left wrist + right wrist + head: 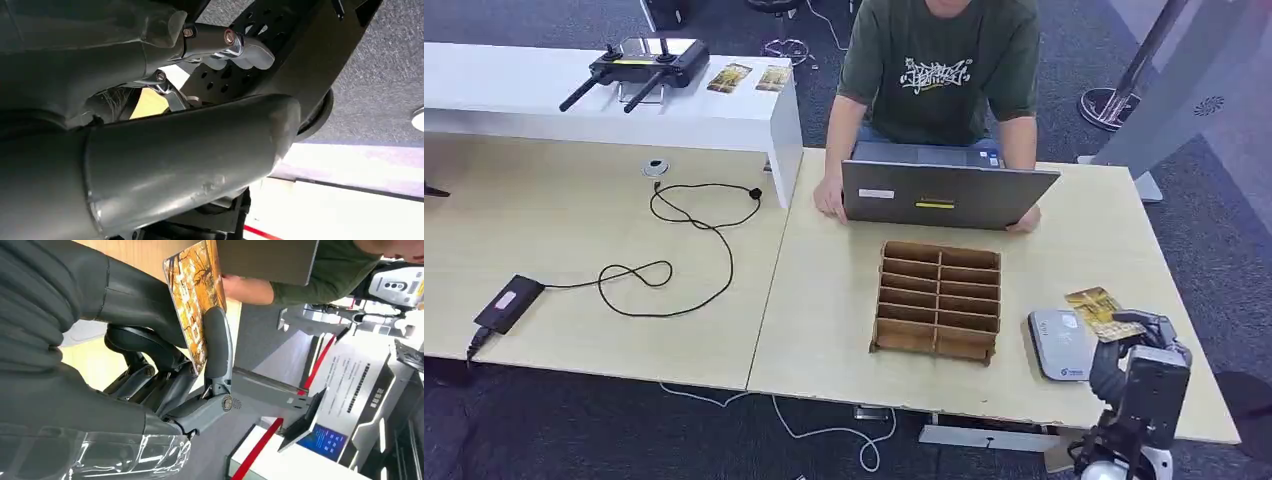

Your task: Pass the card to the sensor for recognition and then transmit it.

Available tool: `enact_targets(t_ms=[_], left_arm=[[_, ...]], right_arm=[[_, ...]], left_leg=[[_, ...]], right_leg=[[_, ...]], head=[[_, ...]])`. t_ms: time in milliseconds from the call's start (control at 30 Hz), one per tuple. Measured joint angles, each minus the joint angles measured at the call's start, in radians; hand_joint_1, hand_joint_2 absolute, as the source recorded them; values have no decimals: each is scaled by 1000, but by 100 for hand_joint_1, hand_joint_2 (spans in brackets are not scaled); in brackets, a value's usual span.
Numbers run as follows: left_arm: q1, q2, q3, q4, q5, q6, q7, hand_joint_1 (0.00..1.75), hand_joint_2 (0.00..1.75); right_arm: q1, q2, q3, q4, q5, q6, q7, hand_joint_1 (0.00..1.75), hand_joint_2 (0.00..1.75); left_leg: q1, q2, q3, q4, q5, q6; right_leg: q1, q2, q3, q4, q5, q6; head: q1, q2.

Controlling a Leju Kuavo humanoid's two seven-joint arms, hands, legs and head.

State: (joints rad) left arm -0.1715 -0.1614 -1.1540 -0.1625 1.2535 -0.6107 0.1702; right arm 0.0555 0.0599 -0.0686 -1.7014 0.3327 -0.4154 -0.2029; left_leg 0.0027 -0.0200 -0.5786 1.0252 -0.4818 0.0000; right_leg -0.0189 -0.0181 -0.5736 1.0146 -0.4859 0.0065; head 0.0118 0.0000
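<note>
Wooden worktop (844, 330): right hand (1136, 335) pinches card (1102, 311) over sensor (1060, 344), card's long axis toward 11 o'clock. Left hand (150, 125) state: cannot tell.

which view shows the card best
The right wrist view: the card appears close up, its orange printed face clear, pinched between the right hand's thumb and fingers. The head view shows it small, held over the grey sensor. The left wrist view gives the left hand instead.
</note>
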Motion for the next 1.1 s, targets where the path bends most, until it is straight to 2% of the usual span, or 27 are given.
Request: enact_targets(t_ms=[33,233,300,367,467,700,1100], left_arm=[[0,0,0,0,-1,0,0,0,0],[-2,0,-1,0,-6,0,1,0,0],[-2,0,-1,0,-6,0,1,0,0],[-2,0,-1,0,-6,0,1,0,0],[-2,0,-2,0,-7,0,1,0,0],[-5,0,-15,0,-9,0,1,0,0],[-10,-2,-27,0,-21,0,9,0,0]], right_arm=[[0,1,-3,0,-6,0,-2,169,175],[-1,9,-15,0,-18,-14,-20,173,175],[-1,10,-16,0,-19,-17,-22,169,175],[-3,11,-16,0,-29,-17,-23,175,175],[-8,14,-17,2,-51,-18,-30,171,175],[-44,15,-17,24,-71,2,-44,171,175],[-221,15,8,155,-102,1,-61,175,175]], left_leg=[[0,0,0,0,0,0],[0,0,0,0,0,0],[0,0,0,0,0,0],[0,0,0,0,0,0],[0,0,0,0,0,0],[0,0,0,0,0,0],[0,-1,0,0,1,-1]], right_leg=[[0,0,0,0,0,0],[0,0,0,0,0,0],[0,0,0,0,0,0],[0,0,0,0,0,0],[0,0,0,0,0,0],[0,0,0,0,0,0],[0,0,0,1,0,0]], head=[[0,0],[0,0],[0,0],[0,0],[0,0],[0,0],[0,0]])
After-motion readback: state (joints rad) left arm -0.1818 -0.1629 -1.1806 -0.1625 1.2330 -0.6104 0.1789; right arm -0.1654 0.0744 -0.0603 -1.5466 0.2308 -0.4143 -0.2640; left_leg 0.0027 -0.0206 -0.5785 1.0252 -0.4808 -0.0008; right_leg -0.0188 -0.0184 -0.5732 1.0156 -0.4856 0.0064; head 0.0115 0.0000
